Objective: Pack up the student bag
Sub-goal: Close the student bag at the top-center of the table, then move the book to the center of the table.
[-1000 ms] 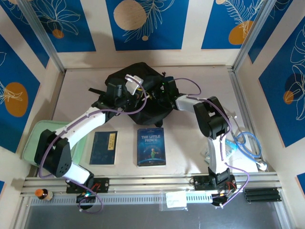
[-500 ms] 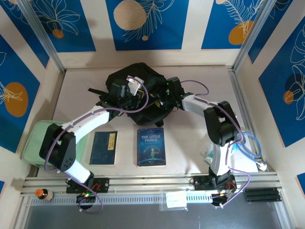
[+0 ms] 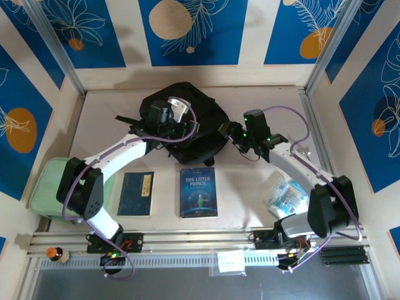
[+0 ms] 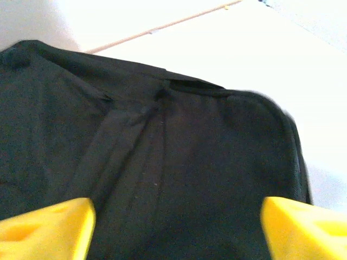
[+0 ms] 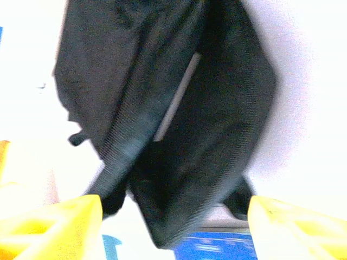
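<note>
While the student bag [image 3: 203, 144] is lying as a black heap at the far middle of the surface [image 3: 244, 187], the left gripper [image 3: 167, 122] is hovering over its upper left part. In the left wrist view this gripper [image 4: 173, 230] is standing wide. Its yellow fingers [image 4: 49, 225] are spread far apart and holding nothing, and the bag's dark fabric [image 4: 179, 162] is showing between them. The right gripper [image 3: 227, 131] is sitting just beside the bag's right edge; I cannot tell whether it is touching the fabric. In the right wrist view it [image 5: 173, 227] is also gaping wide and empty, with the bag [image 5: 173, 108] hanging ahead of its fingers [image 5: 54, 222]. Nearer the arms, a dark blue book [image 3: 136, 194] and a Little Prince book [image 3: 199, 192] are lying flat side by side, apart from the bag. A mint-green case [image 3: 44, 187] is resting at the left edge, partly under the left arm. A clear packet [image 3: 284, 197] is lying on the right.
</note>
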{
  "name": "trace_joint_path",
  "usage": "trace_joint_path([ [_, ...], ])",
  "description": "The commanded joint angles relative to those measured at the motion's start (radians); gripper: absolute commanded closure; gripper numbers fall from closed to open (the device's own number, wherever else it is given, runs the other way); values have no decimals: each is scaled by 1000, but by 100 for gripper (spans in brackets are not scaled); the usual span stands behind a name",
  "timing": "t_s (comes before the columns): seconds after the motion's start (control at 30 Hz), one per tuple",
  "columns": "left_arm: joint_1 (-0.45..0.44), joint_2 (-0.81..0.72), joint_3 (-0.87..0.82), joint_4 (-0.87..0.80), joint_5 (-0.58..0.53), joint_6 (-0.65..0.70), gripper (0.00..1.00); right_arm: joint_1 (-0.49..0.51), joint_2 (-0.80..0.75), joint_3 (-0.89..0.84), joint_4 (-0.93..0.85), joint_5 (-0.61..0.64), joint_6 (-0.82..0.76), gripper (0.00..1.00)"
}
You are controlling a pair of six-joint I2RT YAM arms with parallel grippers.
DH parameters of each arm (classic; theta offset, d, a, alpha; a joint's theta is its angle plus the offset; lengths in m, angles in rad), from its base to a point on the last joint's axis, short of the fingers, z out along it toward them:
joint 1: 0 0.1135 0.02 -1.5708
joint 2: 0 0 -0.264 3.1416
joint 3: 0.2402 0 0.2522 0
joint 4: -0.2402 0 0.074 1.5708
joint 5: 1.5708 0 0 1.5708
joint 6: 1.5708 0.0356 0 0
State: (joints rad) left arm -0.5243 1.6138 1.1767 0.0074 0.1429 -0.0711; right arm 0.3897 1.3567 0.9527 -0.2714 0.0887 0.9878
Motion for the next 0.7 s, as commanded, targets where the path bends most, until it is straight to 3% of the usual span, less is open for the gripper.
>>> trace_joint_path([
  [0.0, 18, -81, -13, -38, 81, -66, 6, 15, -62, -58, -145, 122, -156, 26],
  [0.07, 35, -122, -47, -31, 81, -98, 0, 50, -83, -78, -181, 160, -194, 24],
  [0.23, 68, -148, -74, -47, 57, -162, 0, 182, -47, -85, -242, 225, -246, 22],
  [0.47, 97, -111, -58, -95, -58, -220, 0, 406, 137, 16, -343, 324, -242, 21],
  [0.67, 112, -106, -55, -83, -69, -214, 0, 486, 298, 117, -405, 316, -276, 22],
])
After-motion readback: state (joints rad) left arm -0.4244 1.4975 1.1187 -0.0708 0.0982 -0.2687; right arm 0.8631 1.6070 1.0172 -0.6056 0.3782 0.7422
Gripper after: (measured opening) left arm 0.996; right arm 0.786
